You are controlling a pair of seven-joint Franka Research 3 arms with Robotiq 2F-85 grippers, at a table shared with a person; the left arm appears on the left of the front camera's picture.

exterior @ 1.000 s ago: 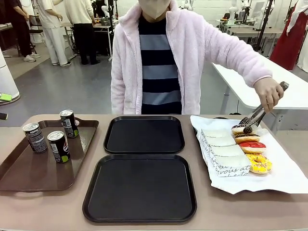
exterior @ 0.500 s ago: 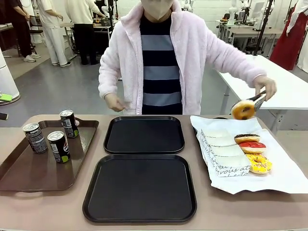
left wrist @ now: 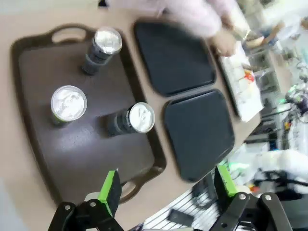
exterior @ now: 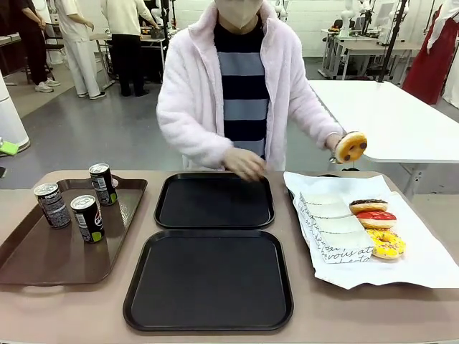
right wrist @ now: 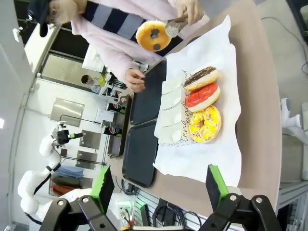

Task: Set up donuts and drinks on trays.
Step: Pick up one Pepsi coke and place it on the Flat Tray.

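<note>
We take the near black tray [exterior: 208,279] as our mark. It is bare, and so is the far black tray [exterior: 214,201] lying just behind it. Left of the near tray sits a longer brown tray [exterior: 43,261] with three cans [exterior: 86,217] in it, all upright with their silver tops up, grouped toward its far end.

Right of the near tray a white paper sheet [exterior: 430,269] is spread on the table. On it three donuts lie in a row, each beside a white paper sleeve [exterior: 337,233]: a chocolate donut [exterior: 368,206] farthest from us, a red donut [exterior: 376,219] in the middle, and a yellow donut [exterior: 386,244] nearest. A fourth, the tan donut [exterior: 351,147], is in the air beyond and to the right of the near tray, above the sheet's far edge. It is pinched in metal tongs [right wrist: 173,26] held by the person's hand [right wrist: 190,9]. The person's other hand [exterior: 245,163] is over the far rim of the far tray (it is blurred, so we cannot tell whether it touches).

The left gripper [left wrist: 167,185] hangs high above the brown tray's handle end, left of the near tray, fingers spread wide and holding nothing. The right gripper [right wrist: 159,185] hangs high to the right of the near tray, by the sheet's near edge, fingers likewise wide apart and empty.
</note>
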